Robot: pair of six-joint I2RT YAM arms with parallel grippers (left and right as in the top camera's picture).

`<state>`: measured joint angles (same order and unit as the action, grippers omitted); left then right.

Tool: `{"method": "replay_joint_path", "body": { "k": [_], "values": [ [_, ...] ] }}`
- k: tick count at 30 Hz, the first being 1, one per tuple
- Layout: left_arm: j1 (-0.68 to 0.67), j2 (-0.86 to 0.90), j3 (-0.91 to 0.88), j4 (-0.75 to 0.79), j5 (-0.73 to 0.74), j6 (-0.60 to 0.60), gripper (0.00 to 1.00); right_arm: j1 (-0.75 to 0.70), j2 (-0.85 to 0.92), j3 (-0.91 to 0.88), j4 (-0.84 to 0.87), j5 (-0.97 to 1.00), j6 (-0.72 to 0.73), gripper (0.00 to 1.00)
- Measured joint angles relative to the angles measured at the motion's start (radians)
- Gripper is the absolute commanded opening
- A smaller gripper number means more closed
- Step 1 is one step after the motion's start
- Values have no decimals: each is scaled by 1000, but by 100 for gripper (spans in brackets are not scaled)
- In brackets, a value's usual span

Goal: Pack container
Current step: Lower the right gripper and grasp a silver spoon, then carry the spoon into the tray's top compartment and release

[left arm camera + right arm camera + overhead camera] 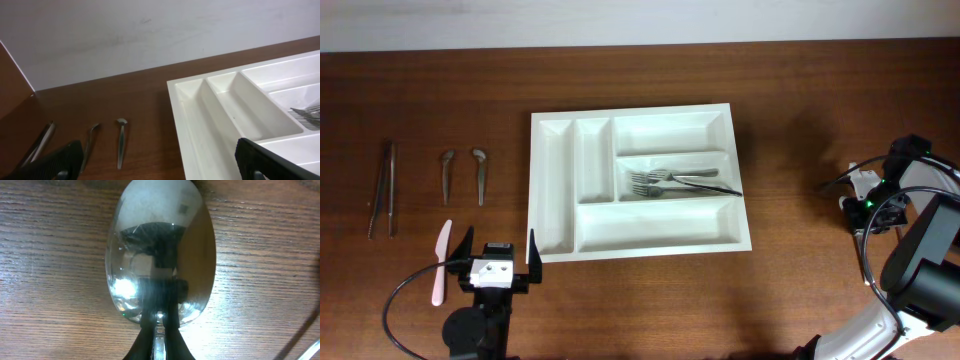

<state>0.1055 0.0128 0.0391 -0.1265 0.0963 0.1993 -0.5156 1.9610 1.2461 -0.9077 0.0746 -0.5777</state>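
The right gripper was pinching a spoon by its thin neck, or so it looked. The view was very close and most of the fingers were cut off. The spoon's bowl was low over the wood of the table, out at the right side. That was well apart from the tray, which sat in the middle of the table.

To do this step well, the grip should be tight, because shiny metal can slip. The spoon should go straight up first. Then it should go left, high enough to pass over the tray's right wall. It should come down low inside a slot before the fingers let go, so it does not bounce.

Some forks lay in the middle long slot. The spoon should not land on them. The far long slot and the near long slot both looked bare, so either could take it.

Nothing lay on the wood between the spoon and the tray. The left gripper was spread wide by the tray's near left corner, out of the way. Two more spoons lay left of the tray. Tongs lay further left, and a pink knife lay just beside the left gripper.
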Motion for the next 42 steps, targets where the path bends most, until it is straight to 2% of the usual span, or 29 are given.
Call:
{"method": "replay_joint_path", "body": {
  "k": [5, 12, 22, 35, 42],
  "values": [
    [0, 0, 0, 0, 0, 0, 99, 1, 4, 31, -25, 0, 21, 4],
    [0, 0, 0, 0, 0, 0, 99, 43, 7, 186, -103, -17, 29, 4],
    [0, 0, 0, 0, 0, 0, 99, 278, 7, 404, -143, -53, 29, 4],
    [0, 0, 0, 0, 0, 0, 99, 689, 8, 439, 76, -69, 15, 4],
    [0, 0, 0, 0, 0, 0, 99, 771, 10, 439, 158, -93, -10, 4]
  ]
}}
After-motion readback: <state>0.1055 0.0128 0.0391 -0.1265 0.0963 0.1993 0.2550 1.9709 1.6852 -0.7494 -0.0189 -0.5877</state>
